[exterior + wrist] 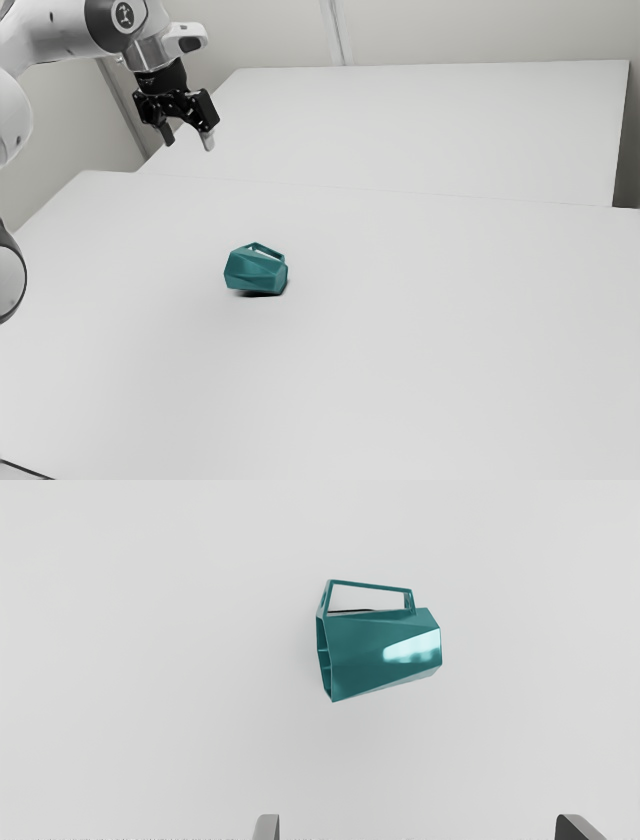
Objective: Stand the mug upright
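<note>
The teal faceted mug (377, 642) lies on its side on the white worktop (400, 380), handle (372, 585) out sideways, so standing it on its base is left to do, and the jaws, spread wide and empty, are raised well apart from it.

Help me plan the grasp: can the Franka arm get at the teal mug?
Probably yes: the open fingers hang above the table, with nothing visible between them and the teal mug lying on its side.
</note>
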Available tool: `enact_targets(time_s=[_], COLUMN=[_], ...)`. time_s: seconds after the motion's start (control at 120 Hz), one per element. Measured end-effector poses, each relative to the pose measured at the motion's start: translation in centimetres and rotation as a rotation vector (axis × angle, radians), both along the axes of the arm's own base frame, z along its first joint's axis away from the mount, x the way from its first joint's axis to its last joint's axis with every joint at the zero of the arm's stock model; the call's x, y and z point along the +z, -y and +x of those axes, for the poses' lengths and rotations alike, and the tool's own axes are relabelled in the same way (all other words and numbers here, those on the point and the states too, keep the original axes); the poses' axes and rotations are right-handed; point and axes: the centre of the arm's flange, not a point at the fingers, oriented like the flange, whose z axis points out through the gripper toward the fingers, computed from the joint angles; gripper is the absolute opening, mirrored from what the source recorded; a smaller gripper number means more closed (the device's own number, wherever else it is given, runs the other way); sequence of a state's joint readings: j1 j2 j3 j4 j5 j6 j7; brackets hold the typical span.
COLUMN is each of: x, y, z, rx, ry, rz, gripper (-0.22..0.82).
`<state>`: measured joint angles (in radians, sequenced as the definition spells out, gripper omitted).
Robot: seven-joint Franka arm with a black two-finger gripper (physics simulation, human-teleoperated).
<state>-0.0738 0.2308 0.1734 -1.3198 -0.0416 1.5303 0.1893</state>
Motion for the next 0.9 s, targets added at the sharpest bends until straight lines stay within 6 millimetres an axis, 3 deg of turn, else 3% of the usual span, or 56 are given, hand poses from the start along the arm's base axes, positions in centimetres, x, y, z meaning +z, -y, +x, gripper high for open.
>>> enact_targets(time_s=[0.408,0.475,0.567,0.675,0.75,0.9], x=[-0.4,-0.6,-1.4,-4.8,-7.5,-14.0], y=[-0.4,-1.7,-5.4,-10.2,-12.3,-13.9], z=[-0.1,-0.1,-0.2,-0.1,0.2,0.2], rx=[0.012,0.034,0.096,0.162,0.184,0.197], ry=[-0.016,-0.016,-0.015,-0.032,-0.038,-0.033], rz=[0.003,-0.021,-0.112,-0.273,-0.379,-0.548], gripper=[0.60,0.60,0.60,0.60,0.60,0.60])
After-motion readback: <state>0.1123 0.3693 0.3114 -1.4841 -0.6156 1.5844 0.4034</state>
